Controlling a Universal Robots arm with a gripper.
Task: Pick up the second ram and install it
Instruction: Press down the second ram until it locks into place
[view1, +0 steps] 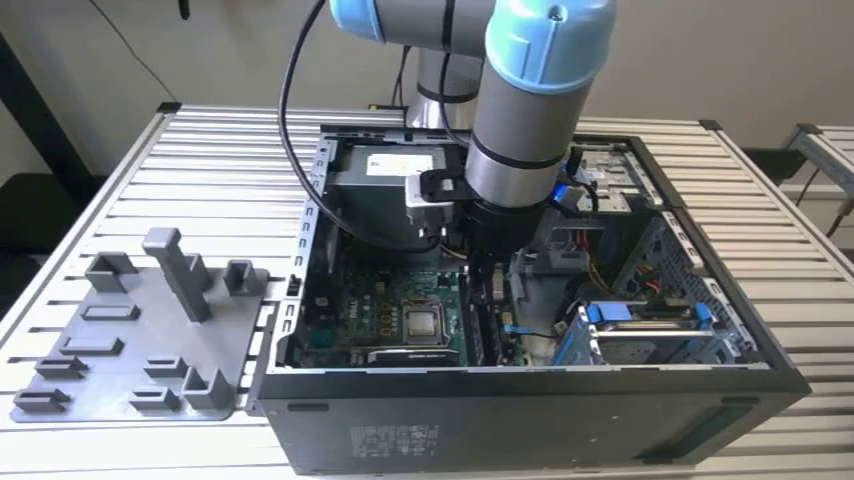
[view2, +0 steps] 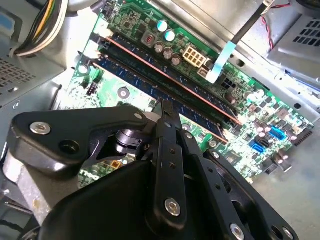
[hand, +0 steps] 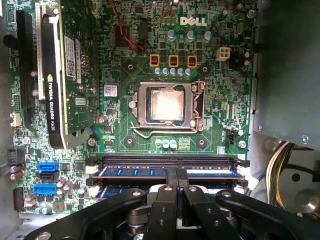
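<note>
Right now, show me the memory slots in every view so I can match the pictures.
Exterior view: the memory slots lie inside the computer case, on the exterior view's right of the processor.
First wrist view: long dark bars between the processor and the end effector.
Second wrist view: slanting bars beyond the end effector.
Shared landmark: the green board.

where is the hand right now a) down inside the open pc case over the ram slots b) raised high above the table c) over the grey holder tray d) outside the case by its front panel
a, the hand sits low over the ram slots on the motherboard, and the exterior view has the arm reaching down into the open case.
</note>
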